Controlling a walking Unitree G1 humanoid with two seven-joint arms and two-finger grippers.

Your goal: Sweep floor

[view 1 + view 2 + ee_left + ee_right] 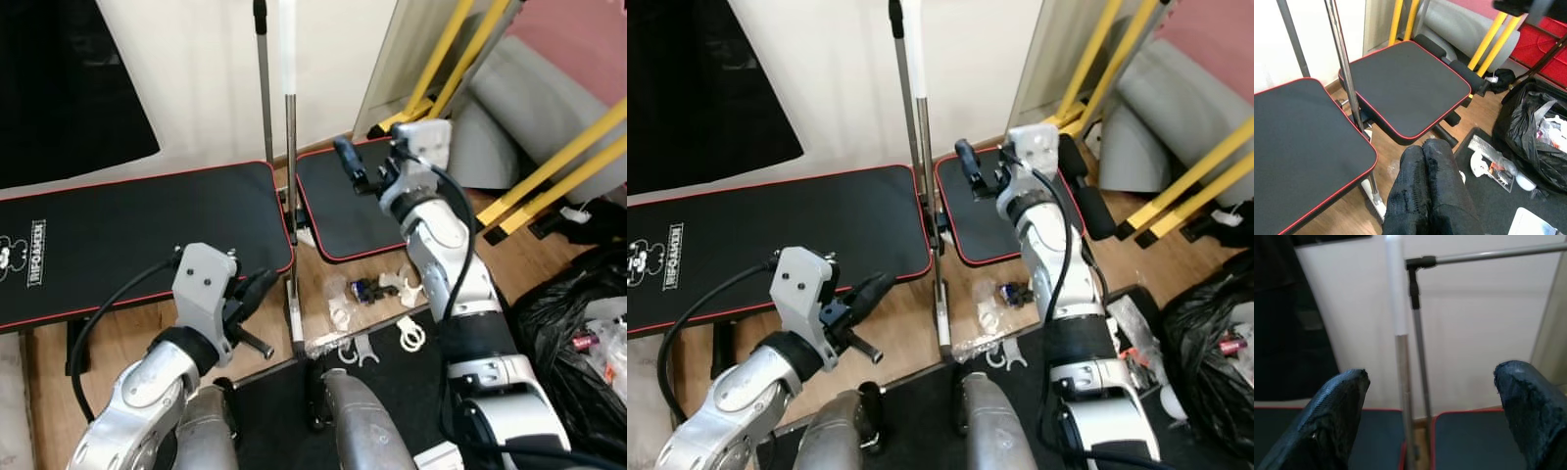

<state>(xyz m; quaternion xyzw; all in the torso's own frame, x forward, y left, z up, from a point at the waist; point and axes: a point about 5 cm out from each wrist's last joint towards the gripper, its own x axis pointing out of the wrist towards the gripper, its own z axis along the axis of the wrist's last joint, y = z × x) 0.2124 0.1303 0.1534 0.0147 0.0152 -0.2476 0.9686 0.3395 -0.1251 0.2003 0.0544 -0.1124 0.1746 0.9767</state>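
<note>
Right gripper [345,157] is raised beside the upright broom handle [291,166], fingers apart. Left gripper [257,286] hangs low near the floor [333,276], fingers together. Litter [370,292] lies between the mats.

the broom handle [290,117] runs off the top edge; floor litter [364,292] too small to identify.

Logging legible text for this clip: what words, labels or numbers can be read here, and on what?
White printed logo on the left black bench pad: a line of letters beside a small figure, too blurred to read.
Packaging in the black rubbish bag: too small to read.
Nothing else legible.
</note>
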